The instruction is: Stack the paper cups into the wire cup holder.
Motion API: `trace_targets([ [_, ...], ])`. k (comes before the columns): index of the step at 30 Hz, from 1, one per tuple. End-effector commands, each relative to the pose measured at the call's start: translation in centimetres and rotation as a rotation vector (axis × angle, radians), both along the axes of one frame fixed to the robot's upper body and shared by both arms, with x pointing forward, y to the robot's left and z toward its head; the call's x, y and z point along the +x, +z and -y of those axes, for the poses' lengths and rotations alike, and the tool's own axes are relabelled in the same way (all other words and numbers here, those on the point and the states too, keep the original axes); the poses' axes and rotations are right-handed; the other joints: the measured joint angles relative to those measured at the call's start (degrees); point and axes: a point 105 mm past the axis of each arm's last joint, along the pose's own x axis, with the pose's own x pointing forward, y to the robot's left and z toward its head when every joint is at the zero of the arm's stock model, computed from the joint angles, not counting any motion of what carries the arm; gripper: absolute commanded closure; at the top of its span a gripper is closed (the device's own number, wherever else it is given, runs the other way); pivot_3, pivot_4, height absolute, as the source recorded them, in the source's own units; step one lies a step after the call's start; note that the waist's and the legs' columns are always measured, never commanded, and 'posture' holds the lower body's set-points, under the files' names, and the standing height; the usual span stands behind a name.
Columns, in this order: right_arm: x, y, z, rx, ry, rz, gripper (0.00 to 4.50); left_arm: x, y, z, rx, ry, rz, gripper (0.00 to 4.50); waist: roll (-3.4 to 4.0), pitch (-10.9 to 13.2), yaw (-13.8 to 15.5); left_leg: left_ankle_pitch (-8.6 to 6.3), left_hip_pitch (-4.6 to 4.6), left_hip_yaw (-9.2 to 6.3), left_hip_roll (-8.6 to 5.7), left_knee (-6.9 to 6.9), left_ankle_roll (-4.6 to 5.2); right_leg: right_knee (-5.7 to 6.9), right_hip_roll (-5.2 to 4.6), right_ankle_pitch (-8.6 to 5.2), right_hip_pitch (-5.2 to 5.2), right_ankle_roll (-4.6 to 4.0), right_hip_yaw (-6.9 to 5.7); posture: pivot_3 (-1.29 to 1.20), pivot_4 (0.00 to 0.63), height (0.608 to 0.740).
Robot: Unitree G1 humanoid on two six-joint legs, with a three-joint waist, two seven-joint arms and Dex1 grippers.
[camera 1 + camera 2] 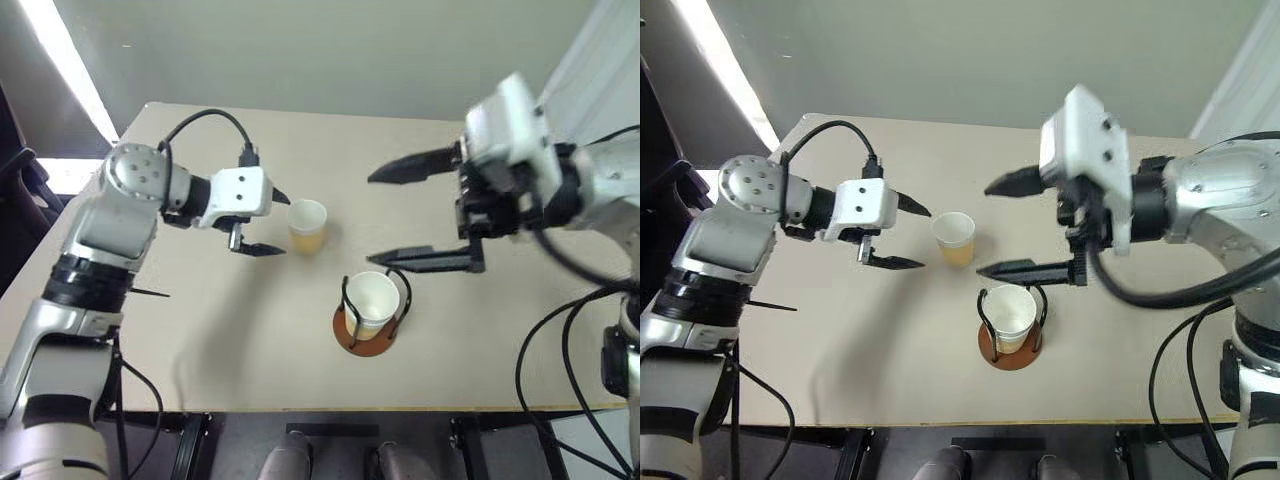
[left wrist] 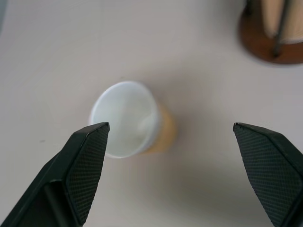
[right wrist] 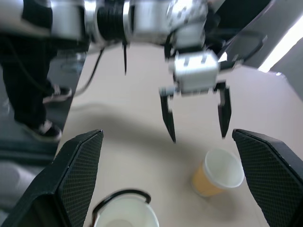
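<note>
Cups first: one paper cup (image 1: 372,298) sits upright inside the wire holder (image 1: 365,328) near the table's (image 1: 200,340) front edge, its white rim poking above the black loops. Whether more than one cup is nested in there, hard to say; the wall is mostly visible between the wires and only a strip of the reddish-brown base shows beneath it. A second cup (image 1: 954,238) stands alone on the bare tabletop, well apart from the holder, upright, mouth up.

Left gripper (image 1: 272,222) hangs just beside that loose cup with its fingers spread wide, touching nothing; in the left wrist view the cup (image 2: 128,119) lies between and beyond the two black fingertips (image 2: 90,142), and the holder (image 2: 271,33) is cut off at the picture's corner.

Right gripper (image 1: 1005,228) hovers above the holder, blurred, fingers also spread wide and empty, one finger (image 1: 425,260) crossing over the holder's far side. In the right wrist view the holder cup's rim (image 3: 125,215) is sliced off at the frame edge.
</note>
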Motion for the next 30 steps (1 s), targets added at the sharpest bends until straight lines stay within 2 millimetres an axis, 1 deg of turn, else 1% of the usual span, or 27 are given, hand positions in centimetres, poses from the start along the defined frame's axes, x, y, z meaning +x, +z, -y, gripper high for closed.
trace_targets([
  [1, -0.4, 0.8, 1.0, 0.026, -0.045, 0.015, 0.04, 0.8, 1.3, 0.6, 0.049, -0.023, 0.117, 0.00, 0.01, 0.0, 0.0, 0.00, -0.02, 0.00, 0.00, -0.03, 0.00, 0.00, 0.00, 0.00, -0.03, 0.00, 0.00, 0.00, 0.150, 0.740],
  [6, -0.4, 0.5, 1.8, 0.019, -0.083, -0.023, 0.04, 1.7, 1.4, 1.8, 0.081, -0.050, 0.160, 0.00, 0.00, 0.0, 0.0, 0.01, -0.10, 0.01, 0.00, -0.07, -0.02, 0.04, -0.01, 0.00, -0.14, 0.00, 0.01, 0.00, 0.150, 0.740],
  [12, -0.5, 0.4, 2.3, 0.007, -0.097, -0.044, 0.04, 3.1, 0.0, 1.9, 0.160, -0.043, 0.184, 0.00, 0.01, 0.0, 0.0, 0.01, -0.18, 0.03, 0.00, -0.06, -0.02, 0.07, -0.01, 0.00, -0.27, 0.00, 0.02, 0.00, 0.150, 0.740],
  [23, -0.3, 0.1, 2.7, 0.005, -0.127, -0.047, 0.04, 4.7, -1.3, 2.2, 0.213, -0.031, 0.188, 0.00, 0.00, 0.0, 0.1, 0.01, -0.32, 0.03, -0.01, 0.03, -0.02, 0.18, -0.01, 0.00, -0.40, 0.01, 0.02, 0.00, 0.150, 0.740],
  [30, -0.2, 0.1, 2.8, 0.015, -0.133, -0.046, 0.04, 5.2, -2.4, 3.2, 0.226, -0.049, 0.172, 0.00, 0.00, 0.0, 0.2, 0.01, -0.37, 0.04, -0.02, 0.06, -0.02, 0.35, -0.01, 0.00, -0.46, 0.01, 0.02, 0.00, 0.150, 0.740],
])
